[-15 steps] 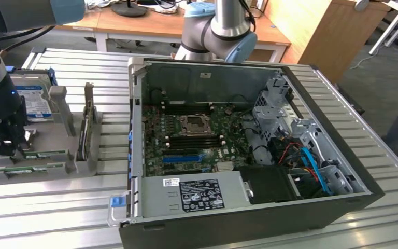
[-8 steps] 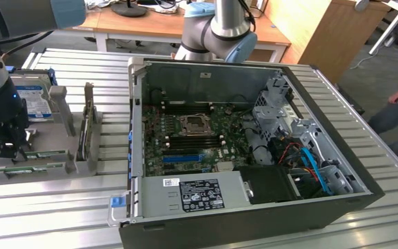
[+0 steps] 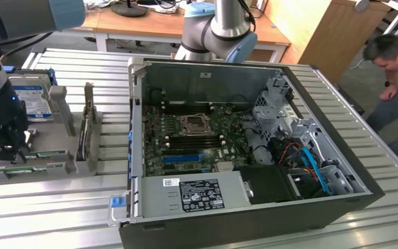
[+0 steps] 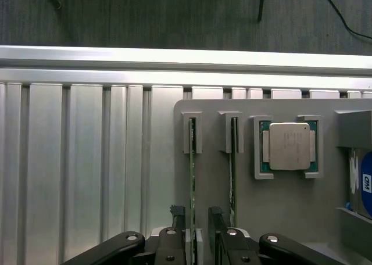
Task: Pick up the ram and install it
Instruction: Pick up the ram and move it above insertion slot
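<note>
The ram point(image 4: 192, 178) stands on edge in a slot of the grey holder point(image 4: 279, 218), a thin green strip seen from above. My gripper point(image 4: 196, 215) is open, with one black finger on each side of the ram's near end, and no contact shows. A second green stick point(image 4: 233, 172) stands in the neighbouring slot, beside a square silver processor chip point(image 4: 289, 146). In the exterior view my gripper point(image 3: 5, 150) hangs over the holder point(image 3: 81, 161) at the exterior view's left, where the ram point(image 3: 19, 169) and the other stick point(image 3: 50, 154) show as green edges.
An open computer case point(image 3: 254, 207) lies at centre with its motherboard point(image 3: 192, 137) exposed and black memory slots around the processor socket point(image 3: 193, 123). A blue-labelled hard drive point(image 3: 31, 101) sits in the holder. A person point(image 3: 393, 57) leans in at the exterior view's right. The arm's base point(image 3: 219, 36) stands behind the case.
</note>
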